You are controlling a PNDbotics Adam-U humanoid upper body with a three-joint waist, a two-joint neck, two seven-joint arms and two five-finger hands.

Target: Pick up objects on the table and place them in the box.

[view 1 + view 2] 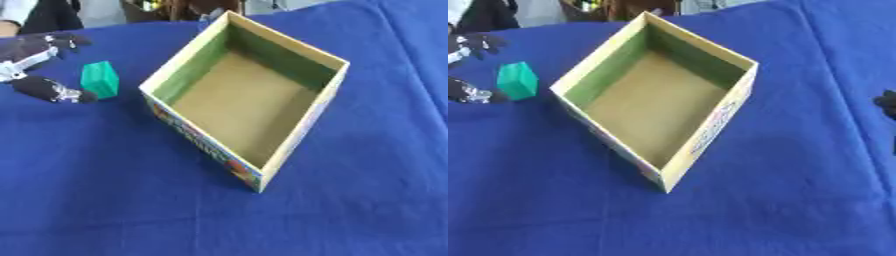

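The work surface is covered by a blue cloth [114,200], on which an open cardboard box [302,131] with a bare brown floor is set at an angle. A green block [100,79] is located left of the box, between the spread thumb and fingers of the left hand [35,65], which is not closed on it. Only a dark tip of the right hand [886,104] is seen at the right edge; its state cannot be told.

Right hand [887,104] cut off at the right edge, only a dark tip; left hand [39,67] partly out of frame.

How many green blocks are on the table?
1. The green block stands on the blue cloth left of the open box, apart from it, right by the left hand. The box looks empty.
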